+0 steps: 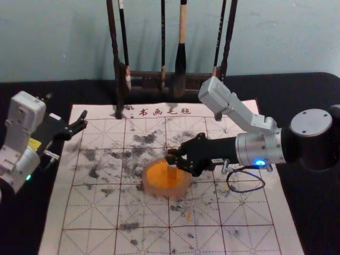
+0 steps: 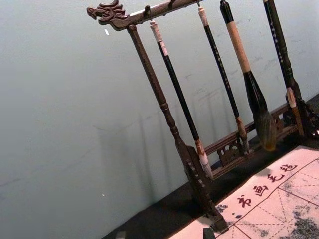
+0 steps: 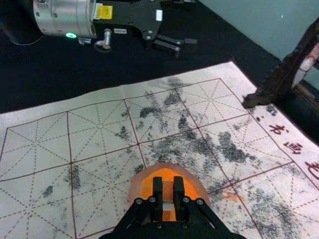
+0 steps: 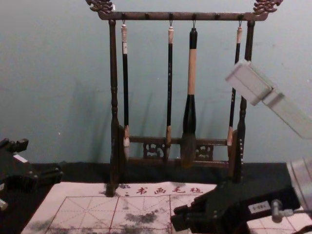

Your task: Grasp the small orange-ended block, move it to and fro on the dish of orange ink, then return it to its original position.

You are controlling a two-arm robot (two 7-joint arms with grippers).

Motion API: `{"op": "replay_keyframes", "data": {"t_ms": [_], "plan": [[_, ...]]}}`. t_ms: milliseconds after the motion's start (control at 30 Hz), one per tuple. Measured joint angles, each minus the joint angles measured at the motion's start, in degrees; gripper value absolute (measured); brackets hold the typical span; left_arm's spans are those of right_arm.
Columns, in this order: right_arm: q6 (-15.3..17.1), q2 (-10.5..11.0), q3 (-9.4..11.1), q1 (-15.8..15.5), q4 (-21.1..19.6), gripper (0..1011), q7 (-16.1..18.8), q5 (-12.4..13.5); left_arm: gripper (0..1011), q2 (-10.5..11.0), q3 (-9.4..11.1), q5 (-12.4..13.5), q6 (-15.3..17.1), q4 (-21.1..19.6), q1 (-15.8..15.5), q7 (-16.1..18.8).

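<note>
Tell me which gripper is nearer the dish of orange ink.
Right. The right gripper is at the dish, holding the block over it; the left gripper hangs well off to the robot's left.

Head view peers forward and down across the mat (image 1: 196,241), chest view looks level from lower at the brush rack (image 4: 156,16) (left wrist view shares it, tilted), and right wrist view sits close above the dish (image 3: 137,186)!
</note>
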Motion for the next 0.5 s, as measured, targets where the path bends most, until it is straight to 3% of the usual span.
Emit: {"op": "replay_keyframes", "data": {"t_ms": [500], "plan": [[0.2, -1.0, -1.4, 0.3, -0.3, 127, 0.4, 0.2, 1001, 0.0, 0.0, 0.0, 0.0, 0.0, 0.0, 0.0]]}}
